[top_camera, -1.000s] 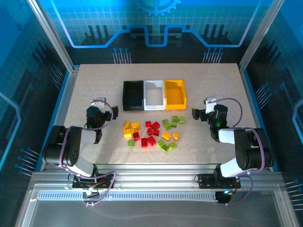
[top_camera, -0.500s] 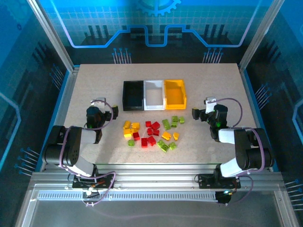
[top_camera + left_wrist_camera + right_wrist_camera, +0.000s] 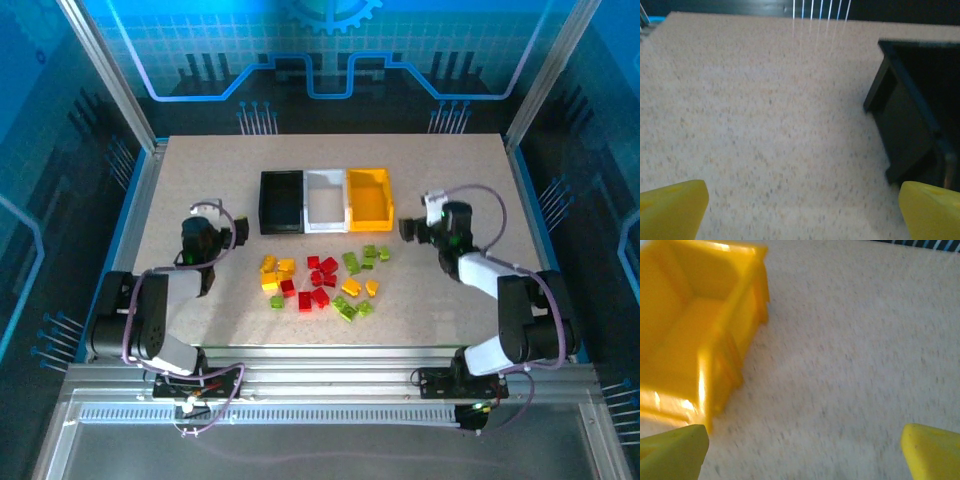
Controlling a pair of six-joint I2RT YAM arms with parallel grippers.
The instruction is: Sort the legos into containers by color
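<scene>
Presently both grippers are empty, their yellow fingers spread wide. The left gripper (image 3: 238, 232) hovers low over the speckled beige table (image 3: 190, 170), just beside the near left corner of the black rectangular plastic bin (image 3: 910, 130). The right gripper (image 3: 404, 231) hovers beside the yellow-orange rectangular plastic bin (image 3: 695, 340). The white rectangular plastic bin (image 3: 326, 224) stands between the two, touching both.

The tiny translucent red, yellow-orange and lime green lego bricks (image 3: 320, 296) lie loose on the table in front of the bins, between the arms. No brick can be seen inside any bin.

Assessment: sorting has not begun, and the step in hand is the approach to a first pick. The next move calls for one gripper to turn towards the heap, descend over a brick at its edge and close on that brick alone. The crowded middle invites a double grab.
</scene>
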